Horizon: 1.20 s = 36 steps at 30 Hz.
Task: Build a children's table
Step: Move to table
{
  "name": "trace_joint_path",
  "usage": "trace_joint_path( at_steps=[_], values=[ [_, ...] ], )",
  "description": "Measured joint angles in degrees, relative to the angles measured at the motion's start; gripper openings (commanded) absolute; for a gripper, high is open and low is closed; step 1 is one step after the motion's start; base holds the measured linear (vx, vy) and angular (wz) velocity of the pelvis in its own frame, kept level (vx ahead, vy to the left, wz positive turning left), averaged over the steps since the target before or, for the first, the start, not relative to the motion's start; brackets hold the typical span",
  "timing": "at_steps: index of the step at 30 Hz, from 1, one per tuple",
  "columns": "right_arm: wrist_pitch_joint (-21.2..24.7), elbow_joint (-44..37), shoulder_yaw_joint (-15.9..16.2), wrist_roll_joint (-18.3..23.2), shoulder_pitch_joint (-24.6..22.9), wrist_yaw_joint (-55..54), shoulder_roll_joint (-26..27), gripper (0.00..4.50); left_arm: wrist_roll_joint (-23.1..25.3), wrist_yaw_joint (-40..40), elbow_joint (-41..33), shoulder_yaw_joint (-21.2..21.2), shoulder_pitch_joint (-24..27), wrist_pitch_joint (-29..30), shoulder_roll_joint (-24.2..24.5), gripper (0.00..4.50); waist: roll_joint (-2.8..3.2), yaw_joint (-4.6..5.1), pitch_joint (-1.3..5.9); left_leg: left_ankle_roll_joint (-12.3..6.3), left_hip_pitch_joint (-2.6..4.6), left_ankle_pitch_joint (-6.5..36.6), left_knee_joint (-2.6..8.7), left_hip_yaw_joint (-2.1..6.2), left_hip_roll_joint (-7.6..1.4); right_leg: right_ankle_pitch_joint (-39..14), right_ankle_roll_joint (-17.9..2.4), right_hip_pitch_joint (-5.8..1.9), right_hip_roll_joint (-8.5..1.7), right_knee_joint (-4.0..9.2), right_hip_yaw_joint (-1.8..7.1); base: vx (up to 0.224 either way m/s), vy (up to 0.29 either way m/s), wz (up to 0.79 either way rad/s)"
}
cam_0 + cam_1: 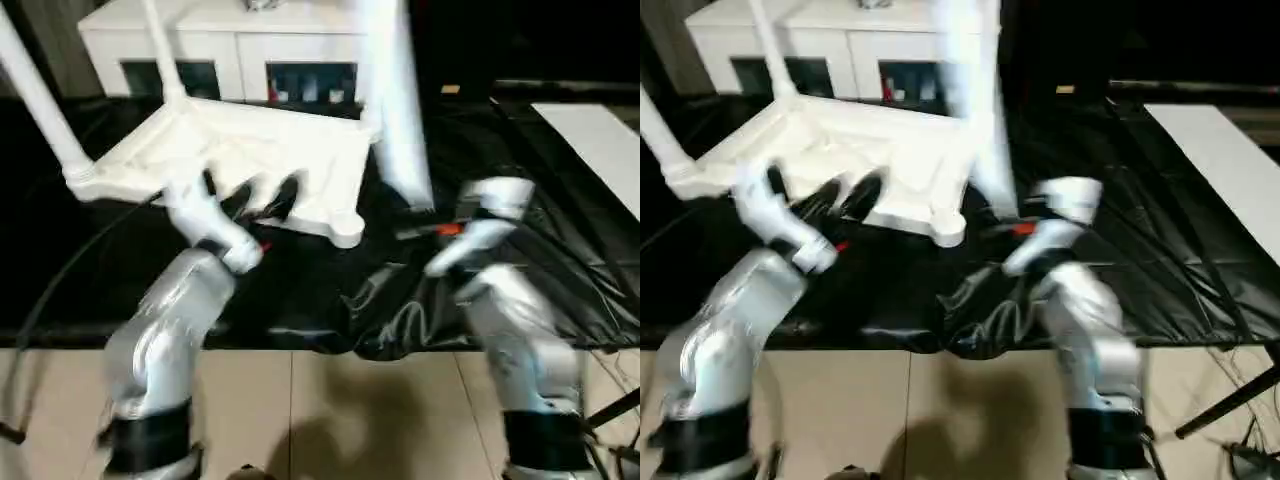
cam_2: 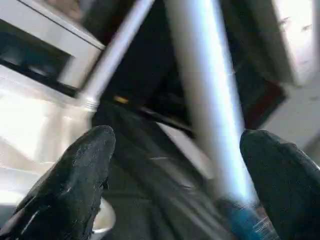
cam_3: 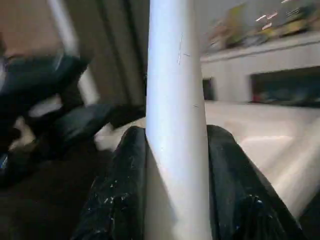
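My right gripper [image 3: 175, 165] pinches a loose leg [image 1: 400, 120] upright, I judge for socketing. My left gripper [image 1: 262, 198] hangs spread over the upturned tabletop [image 1: 250, 160] on the black sheet [image 1: 330, 290], three legs already standing beyond.

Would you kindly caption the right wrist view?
Right gripper shut on a white table leg, tabletop beyond.

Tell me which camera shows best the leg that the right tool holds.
The right wrist view: the leg runs up between the right tool's fingers, gripped on both sides. The head views show it blurred, upright; the left wrist view shows it as a blurred tube.
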<state>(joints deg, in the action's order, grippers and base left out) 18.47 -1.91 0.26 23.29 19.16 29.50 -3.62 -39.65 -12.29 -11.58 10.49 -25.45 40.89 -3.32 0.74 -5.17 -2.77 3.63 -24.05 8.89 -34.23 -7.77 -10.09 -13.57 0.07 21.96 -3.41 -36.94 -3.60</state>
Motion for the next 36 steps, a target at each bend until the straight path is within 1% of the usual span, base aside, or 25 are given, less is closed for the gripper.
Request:
trace_joint_path(
  at_steps=[2,5,8,11,13,16,17,20,21,22,23,26,29,31,34,35,36],
  values=[
    [0.01,0.39,1.42,-0.94,0.01,0.65,0.07,1.24,-1.29,0.17,1.45,0.17,-1.37,1.55,-0.39,4.5,-0.13,0.03,-0.05,-0.25,-0.02,-0.11,0.0,-0.57,0.0,0.15,0.25,0.0,-0.13,0.27,0.28,0.019,0.052,-0.02],
    [-0.05,0.39,3.24,-2.34,0.23,0.9,0.29,1.24,-3.48,2.02,4.97,2.18,-3.46,3.77,-1.14,4.5,-0.24,0.1,-0.1,-0.57,-0.05,-0.23,0.0,-0.83,0.0,0.43,0.58,-0.01,-0.12,0.73,0.56,0.0,0.0,0.0],
    [-0.56,0.39,5.46,-3.74,0.24,1.23,-0.09,1.24,-3.64,3.06,7.51,3.08,-4.13,5.37,-0.32,4.5,-0.24,0.09,-0.1,-0.8,-0.03,-0.09,0.01,-1.09,0.01,0.46,0.61,0.0,-0.11,0.87,0.81,0.0,0.0,0.0],
    [-1.12,0.39,6.67,-4.57,0.24,1.34,-0.35,1.24,-3.51,4.04,8.69,3.48,-4.2,5.89,-0.25,4.5,-0.24,-0.01,-0.1,-0.83,-0.02,-0.07,0.0,-1.15,0.0,0.47,0.62,0.02,-0.11,0.88,0.87,0.0,0.0,0.0],
    [-1.23,0.39,7.17,-5.1,0.24,1.63,-0.5,1.24,-3.64,4.76,8.98,4.01,-4.57,6.31,-0.25,4.21,-0.24,-0.15,-0.1,-0.83,0.0,-0.08,0.0,-1.18,0.0,0.49,0.66,0.01,-0.12,0.88,0.91,0.0,0.0,0.0],
    [-1.39,0.39,7.18,-5.63,0.24,1.56,-0.33,1.24,-5.79,5.68,9.27,5.11,-4.92,6.81,-0.52,4.08,-0.24,-0.1,-0.1,-0.83,0.05,-0.08,-0.02,-1.24,0.0,0.63,0.74,0.01,-0.11,0.87,0.99,0.0,0.0,0.0],
    [-1.54,0.39,7.16,-5.69,0.24,1.51,-0.29,1.24,-6.17,5.83,9.31,5.53,-5.17,7.02,-0.53,3.78,-0.25,-0.03,-0.1,-0.83,0.08,-0.08,-0.01,-1.24,0.0,0.68,0.73,0.01,-0.11,0.87,1.0,0.0,0.0,0.0],
    [-1.86,0.39,7.17,-5.73,0.24,1.45,-0.37,1.24,-7.26,6.27,9.3,6.0,-5.69,7.56,-0.61,3.65,-0.24,-0.05,-0.1,-0.83,0.11,-0.08,-0.01,-1.25,0.0,0.83,0.7,0.01,-0.11,0.87,1.02,0.0,0.0,0.0],
    [-1.9,0.39,7.17,-5.75,0.24,1.44,-0.38,1.24,-7.54,6.35,9.3,6.07,-5.7,7.59,-0.72,3.52,-0.24,-0.05,-0.1,-0.83,0.11,-0.08,-0.02,-1.26,0.0,0.86,0.7,0.0,-0.11,0.87,1.03,0.0,0.0,0.0],
    [-2.1,0.39,7.17,-5.78,0.24,1.44,-0.39,1.24,-7.75,6.34,9.3,6.14,-5.7,7.65,-0.74,3.52,-0.24,-0.03,-0.1,-0.83,0.12,-0.08,-0.02,-1.27,0.0,0.91,0.71,0.01,-0.12,0.87,1.04,0.0,0.0,0.0],
    [-2.32,0.39,7.18,-5.85,0.24,1.45,-0.39,1.24,-7.93,6.33,9.3,6.19,-5.75,7.67,-0.76,3.25,-0.24,-0.02,-0.1,-0.82,0.13,-0.08,-0.02,-1.27,0.0,0.96,0.72,0.0,-0.11,0.87,1.06,0.0,0.0,0.0],
    [-2.43,0.46,7.18,-6.03,0.24,1.43,-0.34,1.24,-8.48,6.28,9.3,6.17,-5.92,7.85,-0.77,3.16,-0.25,-0.02,-0.1,-0.82,0.17,-0.08,-0.02,-1.3,0.0,1.06,0.72,0.01,-0.11,0.87,1.08,0.0,0.0,0.0],
    [-2.76,0.64,7.18,-6.19,0.24,1.43,-0.24,1.24,-9.17,6.04,9.3,6.04,-6.0,8.21,-0.2,2.8,-0.25,0.03,-0.1,-0.82,0.18,-0.08,-0.02,-1.3,0.0,1.1,0.72,0.01,-0.11,0.87,1.1,0.0,0.0,0.0],
    [-2.85,0.94,7.2,-6.22,0.25,1.35,-0.12,1.24,-9.22,5.4,9.3,5.98,-6.06,8.38,0.38,2.7,-0.25,0.04,-0.1,-0.82,0.18,-0.08,-0.02,-1.31,0.0,1.11,0.73,0.01,-0.11,0.87,1.11,0.0,0.0,0.0],
    [-2.85,1.45,7.2,-6.21,0.35,1.2,0.02,1.24,-8.89,4.94,9.28,5.3,-6.26,8.36,1.52,2.41,-0.3,0.01,-0.13,-0.82,0.17,-0.08,-0.02,-1.32,0.0,1.11,0.73,0.01,-0.1,0.87,1.12,0.0,0.0,0.0],
    [-2.85,2.02,7.18,-6.2,0.7,1.18,0.05,1.59,-8.71,4.93,9.28,5.3,-6.37,8.26,1.78,2.27,-0.31,0.03,-0.14,-0.82,0.18,-0.09,-0.02,-1.35,0.0,1.11,0.73,0.01,-0.11,0.88,1.14,0.0,0.0,0.0],
    [-2.85,2.25,7.1,-6.19,0.78,1.1,0.05,1.79,-8.6,4.95,9.28,5.3,-6.48,8.18,1.85,2.16,-0.33,0.0,-0.15,-0.82,0.17,-0.08,-0.02,-1.35,0.0,1.11,0.73,0.01,-0.11,0.89,1.14,0.0,0.0,0.0]
  ],
)
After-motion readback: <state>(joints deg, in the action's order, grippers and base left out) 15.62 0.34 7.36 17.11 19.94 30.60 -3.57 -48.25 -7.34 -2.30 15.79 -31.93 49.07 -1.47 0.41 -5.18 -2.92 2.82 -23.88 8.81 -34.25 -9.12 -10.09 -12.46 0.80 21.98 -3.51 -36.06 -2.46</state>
